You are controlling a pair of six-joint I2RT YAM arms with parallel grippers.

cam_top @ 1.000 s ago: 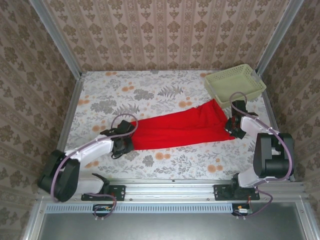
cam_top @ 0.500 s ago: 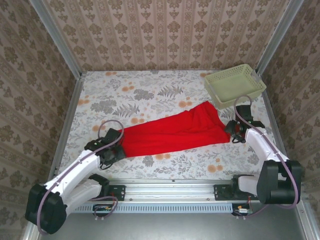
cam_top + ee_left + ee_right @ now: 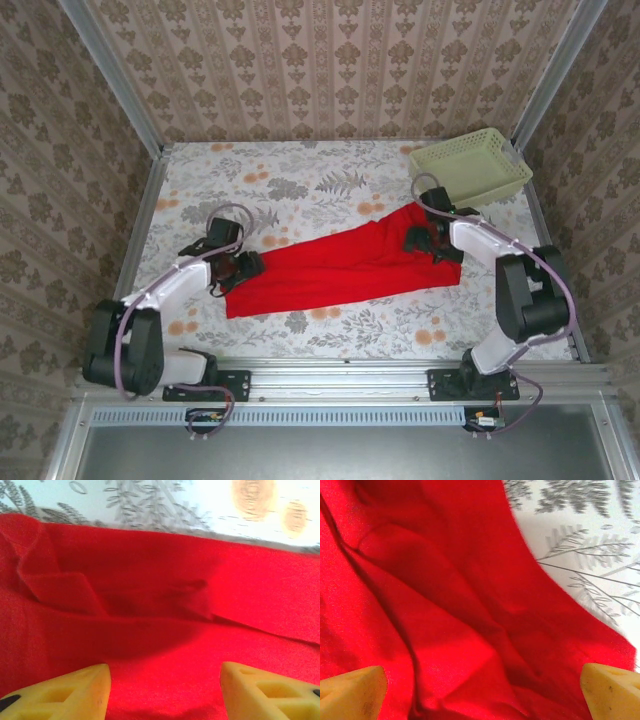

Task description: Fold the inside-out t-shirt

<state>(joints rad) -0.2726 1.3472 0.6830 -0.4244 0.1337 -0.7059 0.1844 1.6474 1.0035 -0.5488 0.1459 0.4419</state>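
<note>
The inside-out t-shirt [image 3: 340,262] lies on the flowered table [image 3: 300,190] as a long red band stretched slantwise between the two end effectors. The left end effector [image 3: 240,270] sits at the band's narrow left tip, over the edge of the cloth. The right end effector [image 3: 425,240] is over the wider right part, where the shirt spreads out to its near side and just past it.

From the left wrist, the yellow fingers [image 3: 65,695] stand apart and released, pinching nothing. Red cloth lies loose beneath and ahead of them, with a shallow fold and a small flap just ahead, and the table's leaf print shows beyond the cloth's far edge.

From the right wrist, the fingers [image 3: 350,690] are spread very wide, also released. Rumpled cloth with slanting creases runs under and ahead of them, and bare table shows ahead to the right, past the shirt's edge.

A pale green basket [image 3: 470,165] stands on the table beyond the right end effector, close to the shirt's wide end; whether the two touch cannot be told
</note>
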